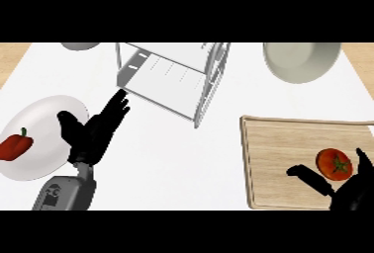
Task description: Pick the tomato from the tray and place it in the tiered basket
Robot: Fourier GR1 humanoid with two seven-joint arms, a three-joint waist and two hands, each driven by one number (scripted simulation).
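A red tomato (335, 163) with a green stem lies on the wooden tray (285, 148) at the right. My right hand (352, 190) comes in from the lower right, open, with its thumb to the tomato's left and its fingers to the right; the tomato sits in the gap between them. The tiered basket (171, 79), a white wire-frame rack, stands at the top centre. My left hand (93, 131) rests open on the left with fingers pointing up, just below the basket's left corner.
A white plate (51, 118) at the left holds a red bell pepper (15, 145). A grey-white bowl (301, 60) sits at the top right, and part of another round dish (80, 46) shows at the top left.
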